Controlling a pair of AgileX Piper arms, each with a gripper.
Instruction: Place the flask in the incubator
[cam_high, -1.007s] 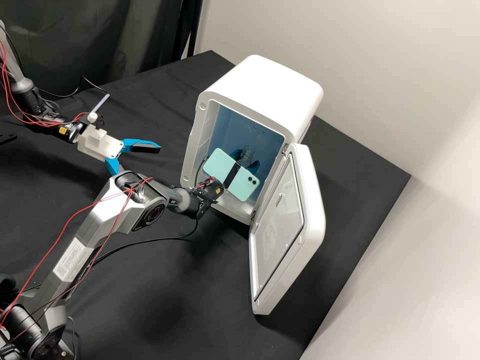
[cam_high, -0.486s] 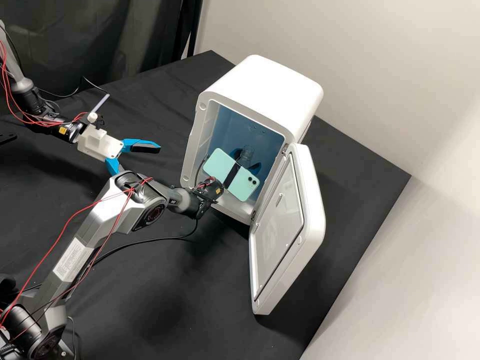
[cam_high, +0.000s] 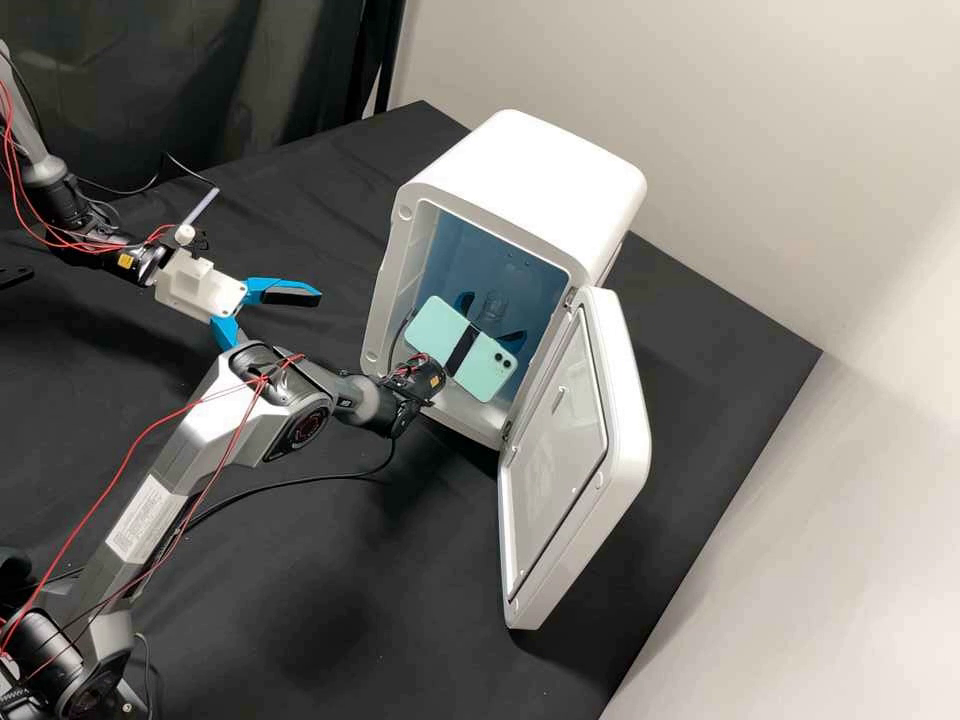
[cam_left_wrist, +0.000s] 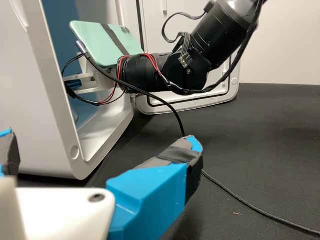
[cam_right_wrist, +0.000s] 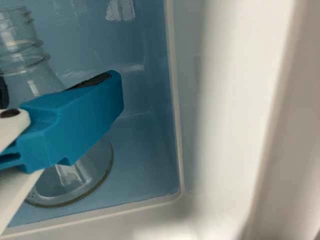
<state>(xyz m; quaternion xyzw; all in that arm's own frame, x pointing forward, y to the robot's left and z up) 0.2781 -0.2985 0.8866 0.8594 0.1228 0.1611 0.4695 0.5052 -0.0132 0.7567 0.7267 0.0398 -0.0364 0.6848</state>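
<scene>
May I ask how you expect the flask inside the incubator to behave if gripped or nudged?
The flask looks like clear glass: probably rigid, smooth, breakable. Its wide base on the incubator floor suggests it resists tipping. It seems empty, so likely light.

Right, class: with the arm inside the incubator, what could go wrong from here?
The right gripper sits open around the flask; pulling back crookedly could tip it. The flask stands well inside the incubator, so the arm might knock it. The wrist-mounted phone could catch the incubator's edge.
</scene>
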